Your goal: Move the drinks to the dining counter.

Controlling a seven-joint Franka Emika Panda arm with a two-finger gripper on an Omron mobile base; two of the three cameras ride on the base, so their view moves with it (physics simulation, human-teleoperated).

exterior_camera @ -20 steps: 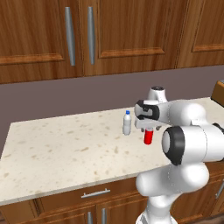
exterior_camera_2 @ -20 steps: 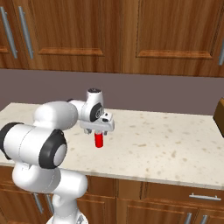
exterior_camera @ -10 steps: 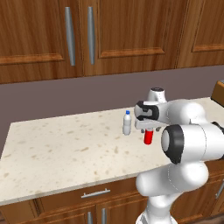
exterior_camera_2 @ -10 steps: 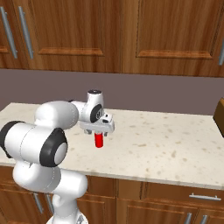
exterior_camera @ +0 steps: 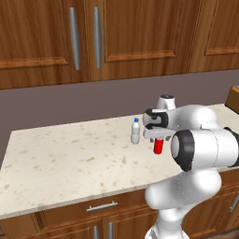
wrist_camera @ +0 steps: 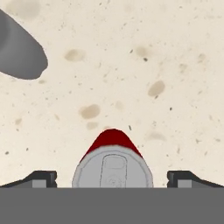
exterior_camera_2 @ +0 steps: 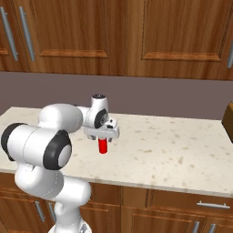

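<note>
We see a pale speckled stone counter (exterior_camera: 70, 163) beneath dark wooden wall cabinets (exterior_camera: 84, 37) and a grey-mauve backsplash (exterior_camera: 60, 102); drawers (exterior_camera_2: 182, 200) run below its front edge. The red can (exterior_camera_2: 103, 145) stands upright mid-counter, nearer the front edge. The gripper (exterior_camera_2: 103, 135) hangs directly above it, jaws apart, one fingertip at either side, not clamped. The water bottle (exterior_camera: 135, 131) stands just beside the can.

A kitchen: wooden wall cabinets (exterior_camera: 93, 42), speckled stone counter (exterior_camera: 70, 163), drawers (exterior_camera: 102, 207) beneath.
</note>
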